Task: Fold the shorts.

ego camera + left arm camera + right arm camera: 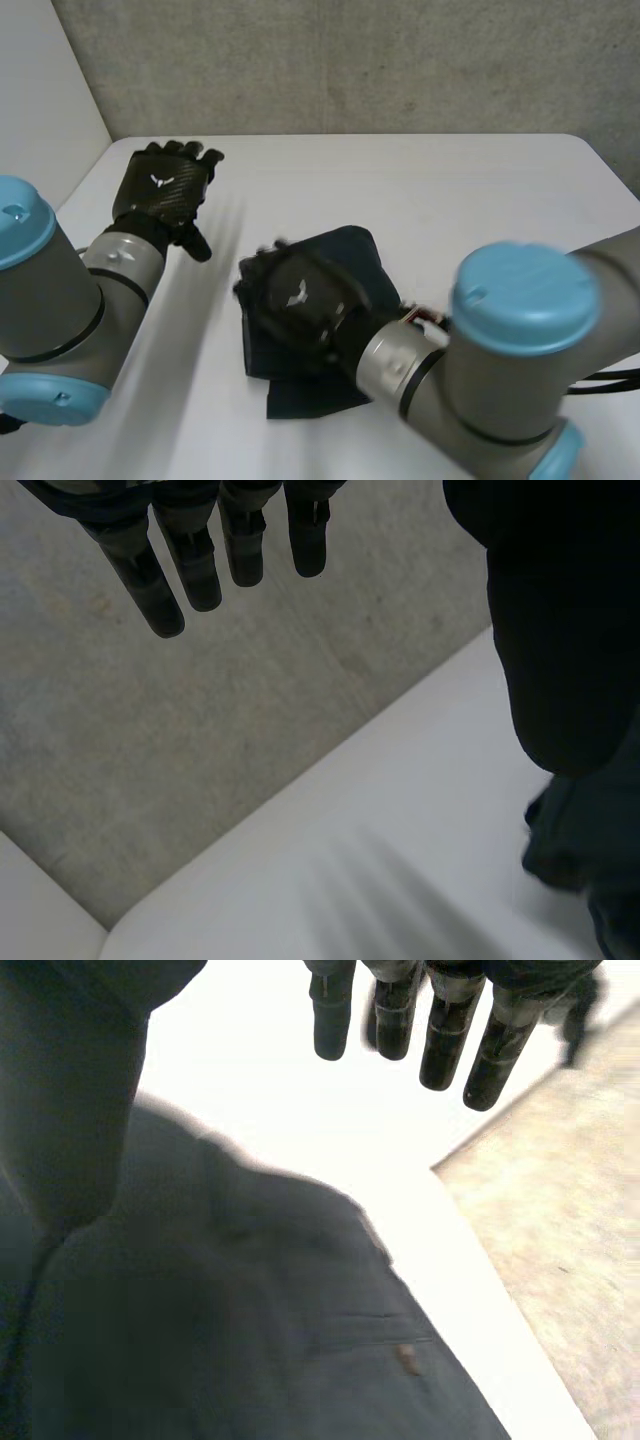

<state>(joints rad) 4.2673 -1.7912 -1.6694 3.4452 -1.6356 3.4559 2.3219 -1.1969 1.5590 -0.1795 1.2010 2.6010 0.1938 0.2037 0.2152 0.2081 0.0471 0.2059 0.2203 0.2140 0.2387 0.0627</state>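
**Loose fold may slip under the right robot hand**

Head view: the shorts [355,255] lie as a dark, compact bundle at the centre of the frame on the white surface [480,190]. One layer pokes out unevenly at the bundle's lower edge. The right robot hand [300,295] lies over the left part of the bundle, fingers straight and clamped on nothing. The left robot hand [165,190] hovers in the upper left, well apart from the cloth, its fingers straight and empty.

Left wrist view: the fingers [195,570] are straight and apart, pointing toward the grey wall [150,760]. Bare surface lies below them and nothing sits in the palm.

Right wrist view: the shorts lie under the palm, and the straight fingers [448,1045] reach past the cloth's edge over bare surface. I cannot tell whether the palm presses on the cloth.

The likely trouble is that the right robot hand catches fabric as it slides or lifts off. The top layer would then drag and the fold would open, because the left robot hand is too far away to pin the bundle. The protruding layer would also leave the fold crooked unless it is squared up.
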